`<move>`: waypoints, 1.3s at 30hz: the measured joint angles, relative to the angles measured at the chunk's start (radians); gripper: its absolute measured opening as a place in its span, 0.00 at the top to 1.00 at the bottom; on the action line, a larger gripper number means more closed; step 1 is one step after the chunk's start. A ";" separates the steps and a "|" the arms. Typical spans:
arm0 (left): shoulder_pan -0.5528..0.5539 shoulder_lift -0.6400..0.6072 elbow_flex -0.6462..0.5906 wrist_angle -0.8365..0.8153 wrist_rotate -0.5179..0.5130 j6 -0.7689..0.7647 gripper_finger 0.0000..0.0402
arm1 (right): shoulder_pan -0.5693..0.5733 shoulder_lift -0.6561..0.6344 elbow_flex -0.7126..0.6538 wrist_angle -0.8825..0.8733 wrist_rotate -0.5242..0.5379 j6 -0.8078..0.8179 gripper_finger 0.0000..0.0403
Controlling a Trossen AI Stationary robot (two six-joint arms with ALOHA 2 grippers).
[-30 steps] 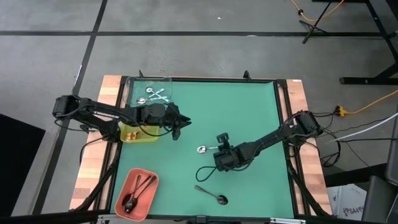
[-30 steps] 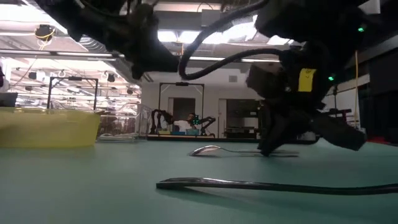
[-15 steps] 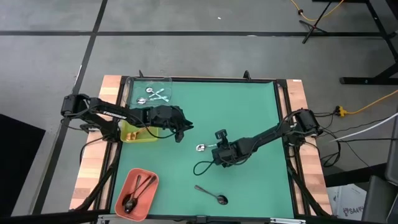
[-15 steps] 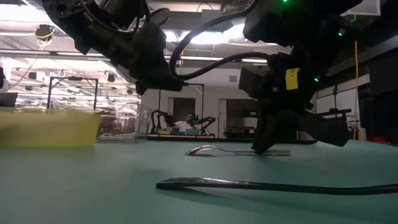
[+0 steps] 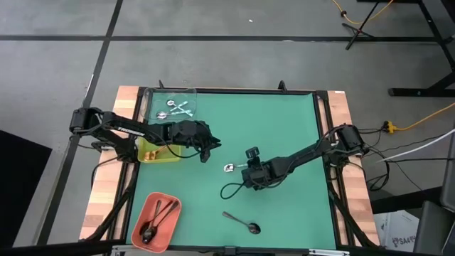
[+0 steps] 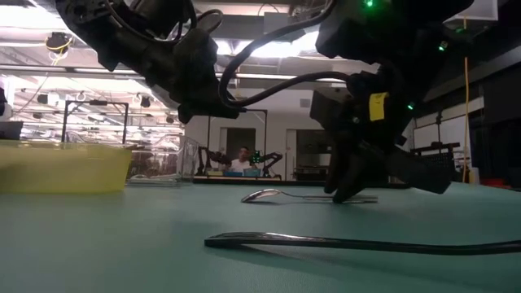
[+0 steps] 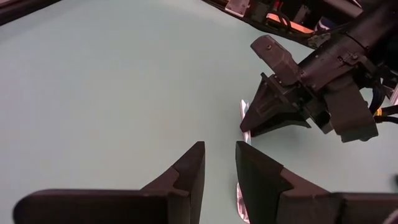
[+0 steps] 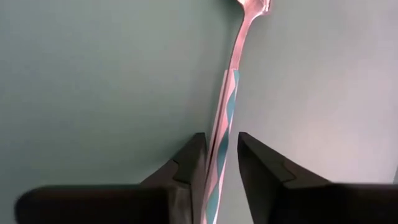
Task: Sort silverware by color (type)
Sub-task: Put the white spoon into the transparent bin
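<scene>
One dark spoon point(image 5: 242, 222) lies nearest, at the worktop's point(image 5: 284, 121) lower centre. Beyond it, mid-frame, the right hand point(image 5: 249, 168) straddles the silver spoon's point(image 5: 230, 168) handle, fingers a little apart and not clamped. Judged: close squarely on the handle and lift level. Farther left, the left hand point(image 5: 206, 151) hovers part-open, holding nothing, beside the yellow tray point(image 5: 158, 154)

open green mat point(image 5: 284, 128) beyond both hands; trays point(image 5: 158, 151) crowding left edge
</scene>
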 joint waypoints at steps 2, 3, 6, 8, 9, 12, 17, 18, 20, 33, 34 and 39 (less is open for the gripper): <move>0.000 0.000 0.000 0.000 0.000 0.000 0.79 | 0.000 0.000 0.005 -0.007 0.007 0.001 0.76; 0.000 0.000 0.000 0.000 0.000 0.000 0.79 | 0.000 0.001 0.012 -0.015 0.009 0.001 0.76; 0.000 0.000 0.000 0.000 0.000 0.000 0.79 | 0.000 0.002 0.040 -0.034 -0.002 0.000 0.76; 0.000 0.000 0.000 0.000 0.000 0.000 0.79 | -0.008 0.002 0.062 -0.048 -0.021 0.000 0.75; 0.000 0.000 0.000 0.000 0.000 0.000 0.79 | -0.014 0.002 0.073 -0.064 -0.045 0.001 0.75; 0.000 0.000 0.000 0.000 0.000 0.000 0.79 | -0.047 0.002 0.094 -0.093 -0.132 0.004 0.75; 0.000 0.000 0.000 -0.001 0.000 0.000 0.79 | -0.108 0.002 0.112 -0.092 -0.243 0.029 0.75; 0.000 0.000 0.000 -0.001 0.000 0.000 0.79 | -0.119 0.002 0.114 -0.091 -0.259 0.037 0.75; 0.000 0.000 0.000 -0.001 0.000 0.000 0.79 | -0.140 0.002 0.114 -0.092 -0.295 0.058 0.75; 0.000 -0.001 0.000 -0.001 0.000 0.000 0.79 | -0.195 0.006 0.114 -0.127 -0.417 0.132 0.75; 0.000 -0.001 0.000 -0.001 0.000 0.000 0.79 | -0.196 0.006 0.114 -0.128 -0.416 0.140 0.75; 0.000 -0.001 0.000 -0.001 0.000 0.000 0.79 | -0.195 0.006 0.114 -0.132 -0.415 0.161 0.81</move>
